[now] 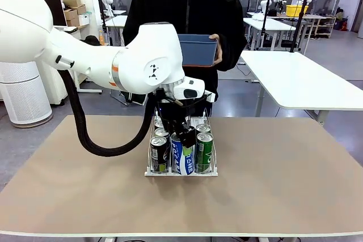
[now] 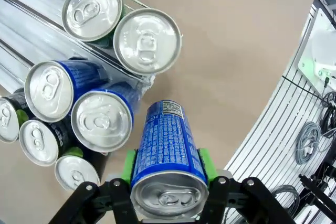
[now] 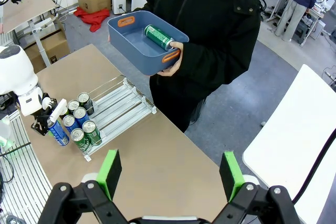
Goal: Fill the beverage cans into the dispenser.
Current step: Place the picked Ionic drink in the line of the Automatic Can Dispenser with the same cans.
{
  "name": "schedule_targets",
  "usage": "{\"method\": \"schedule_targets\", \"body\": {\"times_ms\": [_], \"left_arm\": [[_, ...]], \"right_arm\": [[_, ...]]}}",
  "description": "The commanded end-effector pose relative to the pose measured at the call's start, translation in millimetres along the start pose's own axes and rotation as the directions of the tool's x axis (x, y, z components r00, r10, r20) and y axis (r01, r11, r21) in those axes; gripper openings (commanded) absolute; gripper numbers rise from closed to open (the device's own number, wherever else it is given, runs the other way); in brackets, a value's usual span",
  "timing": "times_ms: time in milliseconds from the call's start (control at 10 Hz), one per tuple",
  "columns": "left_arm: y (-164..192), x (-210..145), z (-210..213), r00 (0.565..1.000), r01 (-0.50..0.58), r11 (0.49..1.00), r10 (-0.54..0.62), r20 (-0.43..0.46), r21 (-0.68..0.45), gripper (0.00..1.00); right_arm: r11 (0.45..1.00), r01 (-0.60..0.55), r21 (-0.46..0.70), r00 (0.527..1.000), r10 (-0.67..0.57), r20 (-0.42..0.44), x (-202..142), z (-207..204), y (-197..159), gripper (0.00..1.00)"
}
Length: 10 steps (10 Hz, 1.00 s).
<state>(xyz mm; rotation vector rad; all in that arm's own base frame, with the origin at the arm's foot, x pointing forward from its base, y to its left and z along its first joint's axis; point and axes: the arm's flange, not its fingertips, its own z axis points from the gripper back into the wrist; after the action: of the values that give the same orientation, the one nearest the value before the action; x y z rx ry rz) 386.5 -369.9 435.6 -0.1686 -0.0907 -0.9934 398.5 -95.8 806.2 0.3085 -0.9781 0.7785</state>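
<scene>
Beverage cans stand grouped at the robot-side end of the dispenser (image 1: 152,172), a white three-lane wire rack in the middle of the table (image 1: 283,174). The lanes toward the person are bare. The front view shows silver tops in line in the left lane behind a black can (image 1: 159,154), and two in the right lane, the nearer on a green can (image 1: 203,152). In the left wrist view two blue cans (image 2: 100,121) occupy the middle lane, between the dark-bodied cans and the green pair. The left gripper (image 1: 181,131) is clamped on a blue-and-white can (image 1: 182,158), its green pads (image 2: 128,166) pressing opposite sides of the body just below the rim. This can sits at the near end of the middle lane, just in front of the two blue cans; whether its base rests on the rack cannot be told. The right gripper (image 3: 170,174) hangs high above the table with its fingers spread wide and nothing between them. At the far side a person holds a blue bin (image 3: 131,40) in both hands, one hand (image 3: 170,61) on its rim, and a green can lying in the bin (image 3: 157,36).
</scene>
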Motion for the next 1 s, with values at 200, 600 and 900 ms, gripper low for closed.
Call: {"method": "schedule_targets", "body": {"times_ms": [200, 600, 900], "left_arm": [[21.2, 14.0, -3.2, 0.996, -0.061, 0.991, 0.052, 0.075, 0.118, 0.57], [46.1, 21.2, 0.2, 0.988, -0.125, 0.965, 0.101, 0.115, 0.23, 0.57], [59.6, 23.9, -8.9, 0.986, -0.152, 0.961, 0.13, 0.106, 0.233, 0.57]], "right_arm": [[1.0, 0.0, 0.007, 1.0, 0.0, 0.002, -1.0, -1.1, 1.7, 1.0], [1.0, 0.0, 0.007, 1.0, 0.0, 0.002, -1.0, -1.1, 1.7, 1.0], [1.0, 0.0, 0.007, 1.0, 0.0, 0.002, -1.0, -1.1, 1.7, 1.0]]}}
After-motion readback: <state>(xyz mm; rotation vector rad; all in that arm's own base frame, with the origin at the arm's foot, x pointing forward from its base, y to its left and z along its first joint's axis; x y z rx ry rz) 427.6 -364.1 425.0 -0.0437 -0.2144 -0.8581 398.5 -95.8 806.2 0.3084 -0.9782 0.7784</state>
